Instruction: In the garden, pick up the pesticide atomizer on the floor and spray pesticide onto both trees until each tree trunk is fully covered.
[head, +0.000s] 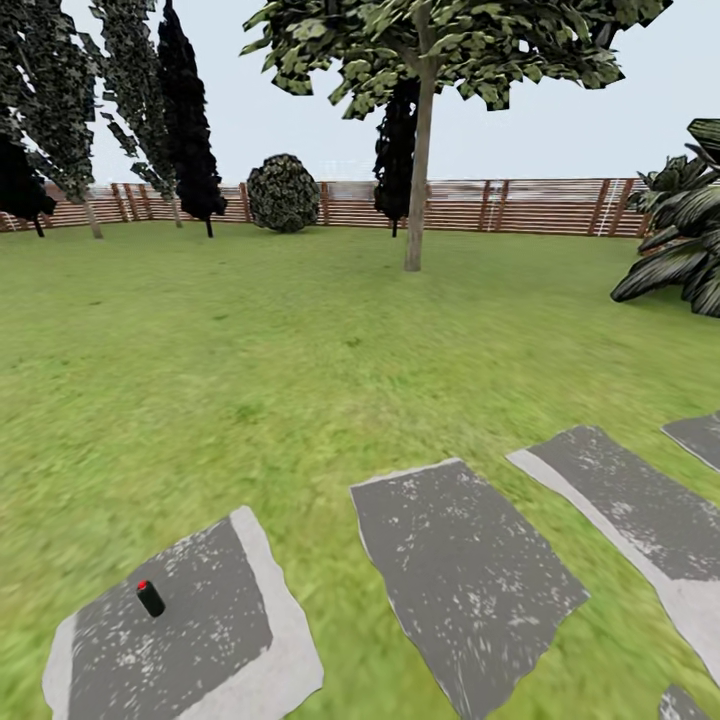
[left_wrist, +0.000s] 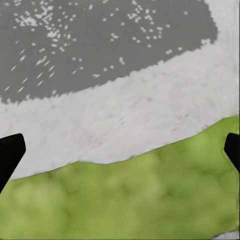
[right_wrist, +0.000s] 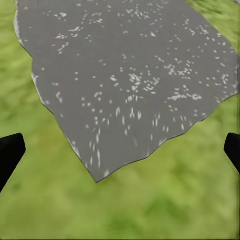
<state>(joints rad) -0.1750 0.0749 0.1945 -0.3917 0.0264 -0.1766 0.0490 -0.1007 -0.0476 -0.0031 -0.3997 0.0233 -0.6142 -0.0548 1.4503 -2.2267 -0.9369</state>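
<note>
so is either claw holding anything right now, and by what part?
Nothing held. Left claw and right claw are both open over the ground with nothing between the fingers. The atomizer stands untouched on a grey slab.

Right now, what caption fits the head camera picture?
Small black atomizer with red cap stands on a grey slab, tree far off.

We stand in a garden: a green lawn (head: 250, 350) with grey stone slabs (head: 465, 570), trees (head: 420, 150) and a bush (head: 283, 193), ringed by a slatted wooden fence (head: 520, 205).
</note>
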